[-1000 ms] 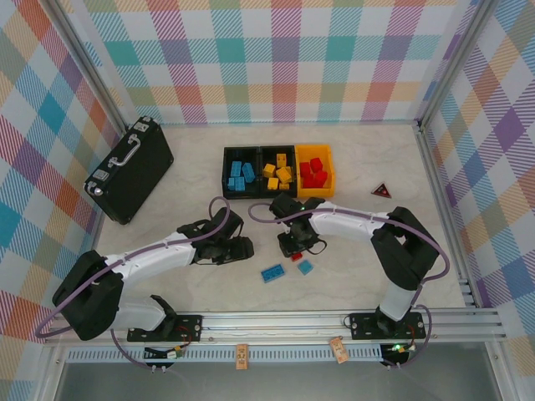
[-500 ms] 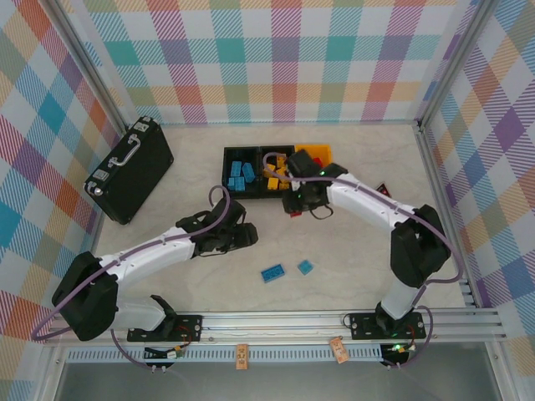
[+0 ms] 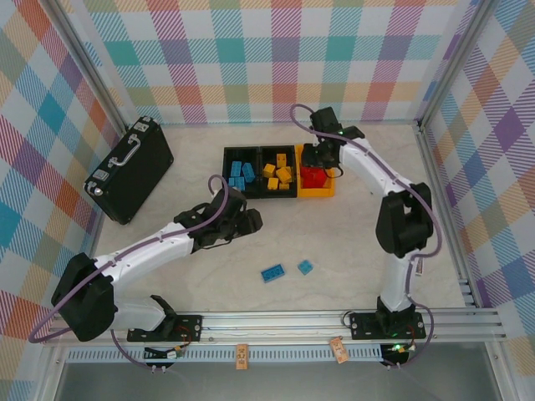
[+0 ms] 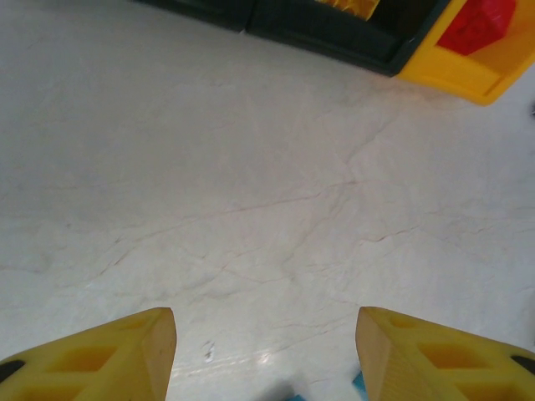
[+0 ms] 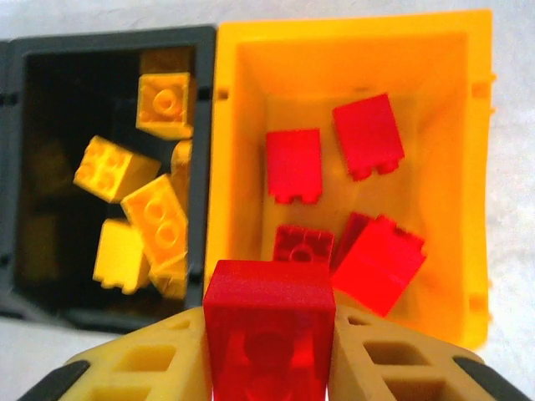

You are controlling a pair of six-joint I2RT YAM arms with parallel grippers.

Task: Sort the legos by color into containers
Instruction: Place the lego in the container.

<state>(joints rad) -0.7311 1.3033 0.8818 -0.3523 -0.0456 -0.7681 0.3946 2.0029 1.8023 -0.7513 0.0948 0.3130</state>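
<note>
the right gripper [image 5: 269,334] is clamped on a red brick [image 5: 269,313], its two fingers [image 5: 142,363] pressed against the brick's sides. it hangs over the left side of the yellow bin [image 5: 351,25], above the five red bricks [image 5: 368,134] lying inside. in the top view the right arm reaches across to that bin [image 3: 316,194], the rightmost of three set side by side in a row.

the middle bin [image 3: 277,195] is black and holds yellow bricks [image 5: 155,213]. the left bin [image 3: 226,174], also black, holds blue bricks [image 3: 241,175].

the left gripper [image 3: 249,220] hovers over bare table [image 4: 251,167] just in front of the bins, its fingers [image 4: 142,351] well apart with nothing between them.

two blue bricks [image 3: 272,272] lie loose on the table, near each other, closer to the arm bases. one is long, the other [image 3: 306,267] short. a black case [image 3: 129,170] with a handle sits at the far left, well apart from the bins.
</note>
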